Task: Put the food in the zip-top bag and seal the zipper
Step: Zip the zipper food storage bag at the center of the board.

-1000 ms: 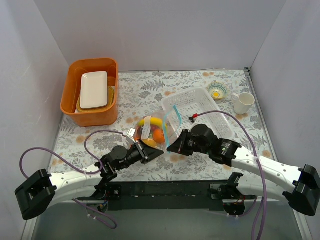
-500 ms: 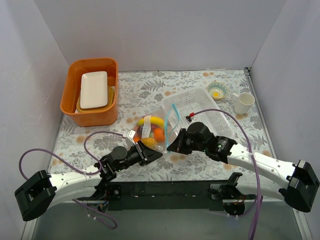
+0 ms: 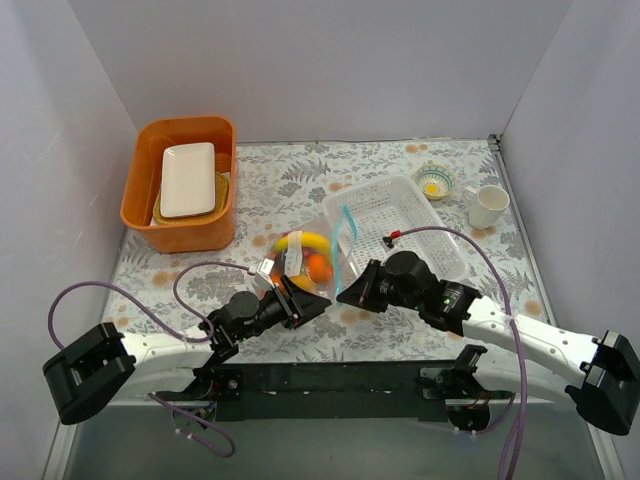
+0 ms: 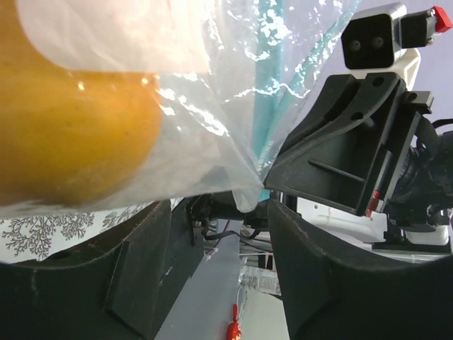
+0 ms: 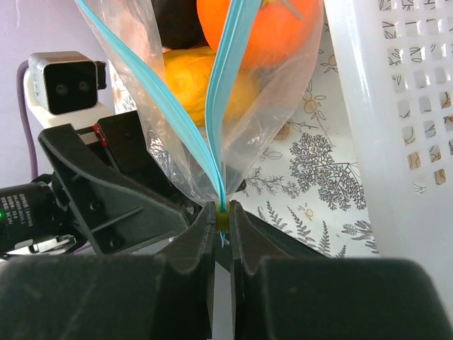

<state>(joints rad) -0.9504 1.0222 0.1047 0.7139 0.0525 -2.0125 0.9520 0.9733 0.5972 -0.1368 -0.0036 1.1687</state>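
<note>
The clear zip-top bag [image 3: 312, 258] lies mid-table with food inside: a banana [image 3: 303, 241], an orange [image 3: 319, 266] and a yellow fruit [image 4: 71, 134]. Its light blue zipper [image 5: 228, 92] runs down to my right gripper [image 5: 222, 216], which is shut on the zipper's end at a small yellow piece. My left gripper [image 4: 219, 212] is open at the bag's near corner. That corner [image 4: 248, 197] hangs just above the gap, touching neither finger. In the top view both grippers meet at the bag's near edge, left gripper [image 3: 318, 302] and right gripper [image 3: 346, 295].
A white perforated basket [image 3: 400, 215] stands right beside the bag, close to my right gripper. An orange bin [image 3: 150, 215] holding a white plate is at the back left. A small bowl [image 3: 434, 181] and a white mug [image 3: 488, 206] are at the back right.
My left gripper has opened and let go of the bag's corner. The right gripper stays shut on the zipper and has shifted only slightly.
</note>
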